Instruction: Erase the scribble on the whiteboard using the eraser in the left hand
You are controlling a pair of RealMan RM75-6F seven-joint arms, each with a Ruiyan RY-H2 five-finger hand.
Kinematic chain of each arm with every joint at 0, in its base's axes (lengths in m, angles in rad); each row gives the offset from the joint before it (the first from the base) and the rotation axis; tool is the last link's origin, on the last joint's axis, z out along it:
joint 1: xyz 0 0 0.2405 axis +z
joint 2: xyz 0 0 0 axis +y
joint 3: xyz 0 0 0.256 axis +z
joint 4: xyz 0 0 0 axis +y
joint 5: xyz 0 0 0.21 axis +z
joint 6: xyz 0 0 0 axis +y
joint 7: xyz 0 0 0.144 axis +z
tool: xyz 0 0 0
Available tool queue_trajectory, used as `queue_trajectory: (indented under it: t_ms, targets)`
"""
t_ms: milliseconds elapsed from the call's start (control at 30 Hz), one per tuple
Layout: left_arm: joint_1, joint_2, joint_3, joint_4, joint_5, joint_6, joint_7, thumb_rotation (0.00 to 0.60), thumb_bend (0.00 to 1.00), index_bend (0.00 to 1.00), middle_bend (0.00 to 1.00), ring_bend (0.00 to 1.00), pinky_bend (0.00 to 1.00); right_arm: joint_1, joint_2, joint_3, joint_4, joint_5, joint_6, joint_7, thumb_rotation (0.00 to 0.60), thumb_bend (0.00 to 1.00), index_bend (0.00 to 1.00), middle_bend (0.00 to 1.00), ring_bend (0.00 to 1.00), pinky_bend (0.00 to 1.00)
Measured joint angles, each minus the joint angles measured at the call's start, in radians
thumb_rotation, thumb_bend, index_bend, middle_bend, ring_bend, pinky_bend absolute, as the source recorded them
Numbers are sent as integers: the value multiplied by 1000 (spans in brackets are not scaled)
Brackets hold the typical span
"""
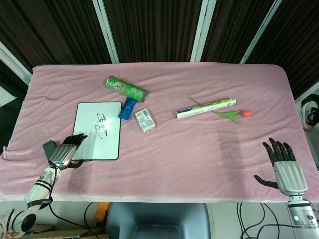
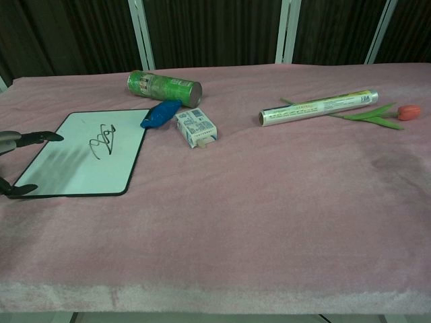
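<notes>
The robot's left hand sits at the near-left corner of the whiteboard, its dark fingers reaching over the board's lower-left edge while a dark grey block, apparently the eraser, shows just behind the hand; whether the hand actually grips it cannot be told from either view. In the chest view only the fingertips enter from the left edge, above the board's near corner. The scribble, a loose black squiggle, lies in the board's upper middle, apart from the fingers. The right hand rests far off at the near-right of the table, fingers spread and holding nothing. Beyond the board lie a blue crumpled packet, a green printed can on its side (its lettering too small to read), a small white carton with blue print, a long silvery tube with green text that cannot be made out, and an artificial tulip with a red bud and green leaves touching the tube. A soft, wrinkled pink cloth covers the table; dark panels with white frames stand behind.
</notes>
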Motion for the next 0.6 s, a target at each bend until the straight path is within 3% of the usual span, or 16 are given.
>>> queue_trajectory:
  t_ms: [333,600]
  targets:
    - [-9,0,15,5,-1,-4,18,600,360,0,7,0,5,-4,0,-3,0,-5,7,1,600,308,0,0,0,42]
    - [1,71,51,-59,-16,10,157,600,356,0,1,0,2,-4,7,-4,3,-5,7,12,600,307,0,0,0,42]
